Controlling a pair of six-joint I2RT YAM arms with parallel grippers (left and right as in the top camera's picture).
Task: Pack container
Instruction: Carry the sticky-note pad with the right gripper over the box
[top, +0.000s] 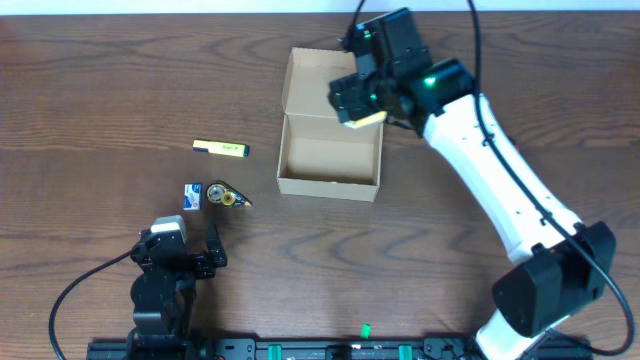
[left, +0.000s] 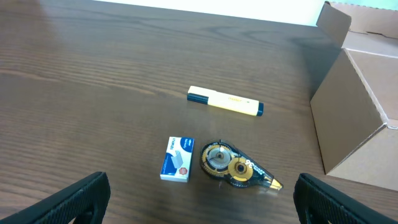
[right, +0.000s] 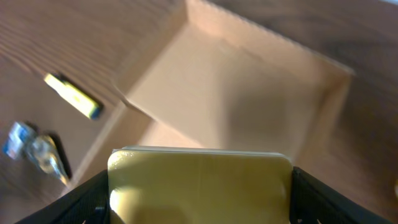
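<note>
1. At the table's middle, the container (top: 330, 186) was set with its flap lid folded back, and its bare cardboard floor was seen.
2. Above its hinge edge, a yellow pad (right: 199, 186) was clamped in the right gripper (top: 362, 108).
3. The left gripper (top: 192, 250) was held spread apart, near a highlighter (top: 220, 149), a staple box (top: 193, 195) and a correction tape (top: 228, 196).

I can't read any words here. The little blue and white box (left: 178, 159) has tiny print, and so does the yellow pen (left: 226, 101), but both are too small.
</note>
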